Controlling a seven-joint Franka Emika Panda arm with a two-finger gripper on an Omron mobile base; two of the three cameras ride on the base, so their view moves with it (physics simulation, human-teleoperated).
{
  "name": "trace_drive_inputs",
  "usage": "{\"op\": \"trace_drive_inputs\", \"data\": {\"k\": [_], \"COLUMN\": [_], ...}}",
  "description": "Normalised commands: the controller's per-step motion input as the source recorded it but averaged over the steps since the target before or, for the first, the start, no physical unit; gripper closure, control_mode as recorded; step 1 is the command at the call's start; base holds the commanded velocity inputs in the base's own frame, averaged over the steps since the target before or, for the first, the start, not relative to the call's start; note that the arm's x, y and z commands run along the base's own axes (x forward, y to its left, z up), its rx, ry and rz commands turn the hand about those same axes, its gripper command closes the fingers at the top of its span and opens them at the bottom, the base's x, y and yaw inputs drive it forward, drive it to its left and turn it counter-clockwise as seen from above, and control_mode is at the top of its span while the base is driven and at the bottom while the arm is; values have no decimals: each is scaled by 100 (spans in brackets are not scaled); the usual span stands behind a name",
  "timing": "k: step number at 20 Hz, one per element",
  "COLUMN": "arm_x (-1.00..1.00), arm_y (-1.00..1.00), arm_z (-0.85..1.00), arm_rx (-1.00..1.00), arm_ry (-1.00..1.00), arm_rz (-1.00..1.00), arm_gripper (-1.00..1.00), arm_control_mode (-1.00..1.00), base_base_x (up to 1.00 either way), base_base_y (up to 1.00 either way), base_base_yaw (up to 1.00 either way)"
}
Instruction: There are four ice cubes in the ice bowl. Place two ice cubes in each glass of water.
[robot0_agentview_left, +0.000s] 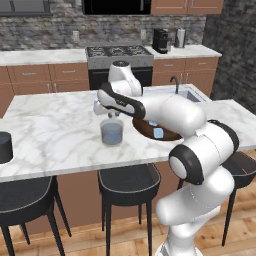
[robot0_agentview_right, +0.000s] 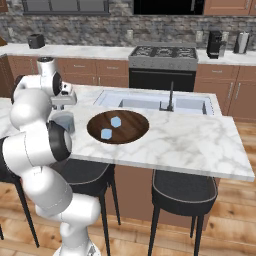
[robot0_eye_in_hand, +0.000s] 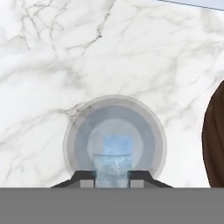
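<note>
A white marble desk (robot0_agentview_left: 55, 125) stands in a kitchen. The gripper (robot0_eye_in_hand: 112, 175) hangs right above the clear glass (robot0_agentview_left: 111, 132), its jaws clamped on one ice cube (robot0_eye_in_hand: 112, 169). Another cube (robot0_eye_in_hand: 117, 145) lies in the glass. Two ice cubes (robot0_agentview_right: 116, 122) sit in the brown bowl (robot0_agentview_right: 131, 131) just beside it.
</note>
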Motion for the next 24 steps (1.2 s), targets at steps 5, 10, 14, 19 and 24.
{"op": "trace_drive_inputs", "data": {"k": [5, 10, 14, 19, 24], "arm_x": [0, 0, -12, -18, 3], "arm_y": [0, 0, 0, 0, 0], "arm_z": [-15, -9, 0, 0, -9], "arm_rx": [0, 0, 0, 0, 0], "arm_ry": [-2, -5, 0, 0, 0], "arm_rz": [0, 0, 0, 0, 0], "arm_gripper": [100, 100, 100, 100, 100], "arm_control_mode": [-100, -100, -100, -100, -100], "base_base_x": [0, 0, 0, 0, 0], "base_base_y": [0, 0, 0, 0, 0], "base_base_yaw": [0, 0, 0, 0, 0]}}
